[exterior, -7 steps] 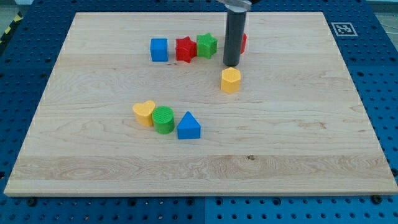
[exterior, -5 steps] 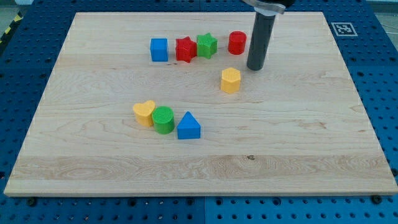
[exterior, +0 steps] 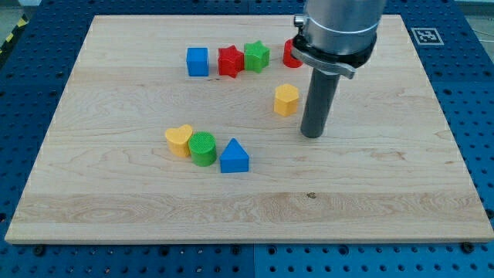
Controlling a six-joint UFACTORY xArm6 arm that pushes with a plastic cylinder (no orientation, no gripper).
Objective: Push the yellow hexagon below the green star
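Wood board (exterior: pixel 116 208), light grain, sits on a blue pegboard table (exterior: pixel 23 116). Nearest cluster, touching in a row: yellow heart (exterior: pixel 178 140), green cylinder (exterior: pixel 203 148), blue triangle (exterior: pixel 234 156), the triangle closest to the view's bottom. My tip (exterior: pixel 311 135) rests on bare wood, at about 4 o'clock from the yellow hexagon (exterior: pixel 286 100), near it but apart, a clear gap between them. Rod is a plain dark shaft with no jaws, touching no block. Yellow hexagon stands alone, at roughly 5 o'clock from the green star (exterior: pixel 257 55), well apart from it. Far row: blue cube (exterior: pixel 197 61), then red star (exterior: pixel 230 60) touching the green star at 3 o'clock. Red cylinder (exterior: pixel 289 52) farther along at 3 o'clock, partly hidden behind the arm's grey collar (exterior: pixel 333 35).
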